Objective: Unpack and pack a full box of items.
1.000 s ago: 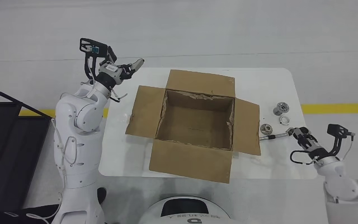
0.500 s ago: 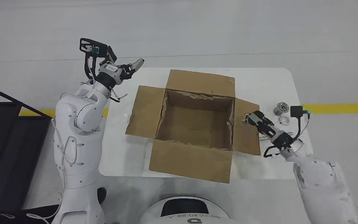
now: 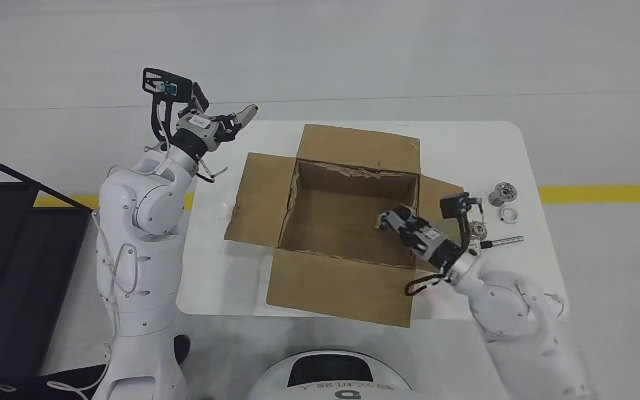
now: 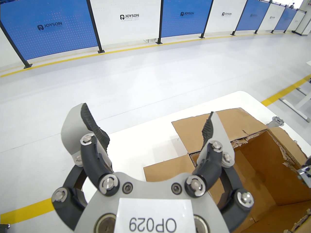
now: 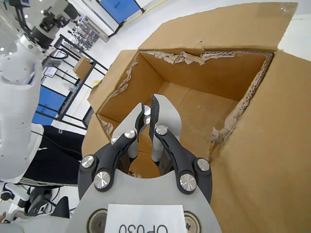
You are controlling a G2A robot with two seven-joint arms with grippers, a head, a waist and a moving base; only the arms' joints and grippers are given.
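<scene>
The right gripper [image 5: 148, 103] hangs over the right side of the open brown cardboard box [image 3: 340, 287], its fingers closed on a small shiny metal piece [image 5: 146, 111]. Round metal parts [image 3: 503, 194] lie on the table right of the box. At the far left, the left gripper [image 4: 148, 113] hangs wide open and empty.

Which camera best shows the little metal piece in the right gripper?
The right wrist view: the metal piece sits close up, pinched in the right gripper over the open box. In the top view it is a mere speck at that gripper; in the left wrist view, too small to tell.
</scene>
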